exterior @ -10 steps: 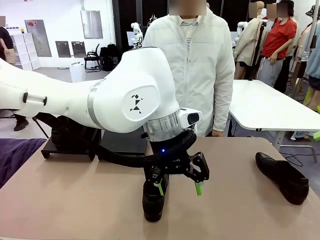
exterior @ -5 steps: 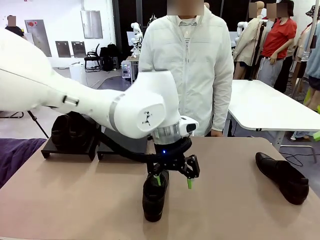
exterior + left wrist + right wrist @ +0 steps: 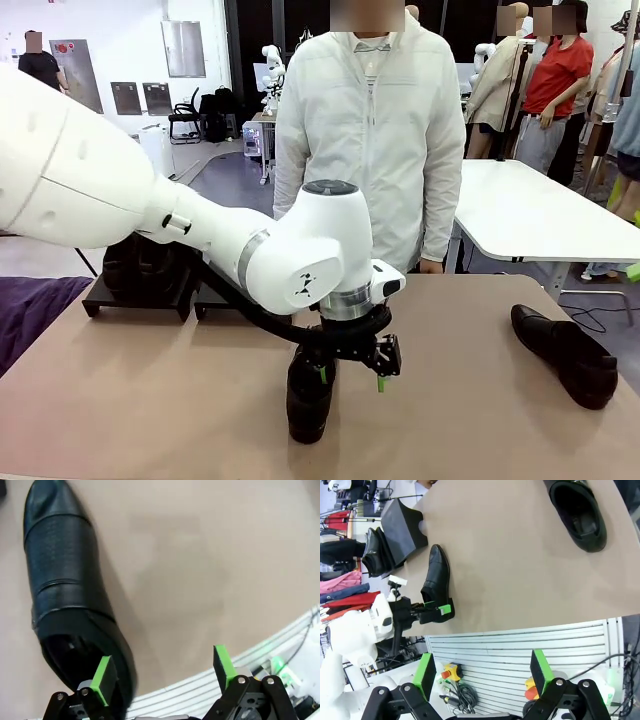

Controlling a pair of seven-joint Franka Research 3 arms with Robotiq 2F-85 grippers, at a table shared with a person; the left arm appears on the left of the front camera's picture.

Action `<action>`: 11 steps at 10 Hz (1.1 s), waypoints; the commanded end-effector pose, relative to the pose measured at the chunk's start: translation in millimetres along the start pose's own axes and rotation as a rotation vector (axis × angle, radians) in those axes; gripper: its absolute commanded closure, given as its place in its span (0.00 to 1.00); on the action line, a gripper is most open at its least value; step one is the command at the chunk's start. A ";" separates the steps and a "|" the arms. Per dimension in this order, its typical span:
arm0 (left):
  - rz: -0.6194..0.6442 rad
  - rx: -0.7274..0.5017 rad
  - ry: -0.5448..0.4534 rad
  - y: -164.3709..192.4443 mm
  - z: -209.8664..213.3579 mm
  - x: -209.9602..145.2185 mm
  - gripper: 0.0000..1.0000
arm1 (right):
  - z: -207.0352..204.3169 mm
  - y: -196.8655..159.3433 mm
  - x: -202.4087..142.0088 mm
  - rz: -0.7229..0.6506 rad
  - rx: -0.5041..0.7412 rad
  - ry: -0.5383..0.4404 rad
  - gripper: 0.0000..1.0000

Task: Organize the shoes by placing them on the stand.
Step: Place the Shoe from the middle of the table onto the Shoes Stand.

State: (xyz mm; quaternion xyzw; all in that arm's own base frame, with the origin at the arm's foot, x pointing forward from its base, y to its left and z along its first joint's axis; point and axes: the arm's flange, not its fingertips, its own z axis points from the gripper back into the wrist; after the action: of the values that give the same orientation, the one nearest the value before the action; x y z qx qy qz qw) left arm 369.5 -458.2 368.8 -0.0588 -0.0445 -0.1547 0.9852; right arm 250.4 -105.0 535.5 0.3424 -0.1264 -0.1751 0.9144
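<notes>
1. The centre shoe (image 3: pixel 306 405) is lying lengthwise near-to-far, its toe pointing toward the person (image 3: pixel 370 150) and its heel toward the robot's edge.
2. It is resting on the tan desk (image 3: pixel 120 400). The stand (image 3: pixel 130 298) is sitting far left and another shoe (image 3: pixel 565 355) is lying at the right.
3. The left claw (image 3: pixel 351 380) is gaping wide and gripping nothing. One pad (image 3: pixel 105 677) is hanging over the heel opening, the other over bare desk beside the shoe.
4. The right claw (image 3: pixel 482 672) is also standing wide, well apart.

Black shoes (image 3: pixel 308 395); black stand (image 3: pixel 118 303); beige table (image 3: pixel 120 400); green pads (image 3: pixel 105 680); white arm (image 3: pixel 80 180).
</notes>
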 end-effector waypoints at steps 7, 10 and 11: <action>0.125 0.046 -0.008 19.9 -13.9 10.2 0.00 | 3.1 0.3 1.6 0.023 0.029 0.002 0.00; 0.121 0.078 -0.004 22.3 -11.9 11.0 1.00 | 3.1 0.3 1.6 0.023 0.029 0.002 0.00; 0.116 0.090 0.002 21.0 -13.8 11.4 1.00 | 3.1 0.3 1.6 0.023 0.029 0.002 0.00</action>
State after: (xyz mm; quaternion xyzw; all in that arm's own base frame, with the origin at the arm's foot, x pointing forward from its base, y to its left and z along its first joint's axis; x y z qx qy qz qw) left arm 389.0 -440.3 353.9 -0.0339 -0.0379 -0.1037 0.9933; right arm 250.4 -105.0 535.5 0.3424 -0.1264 -0.1747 0.9145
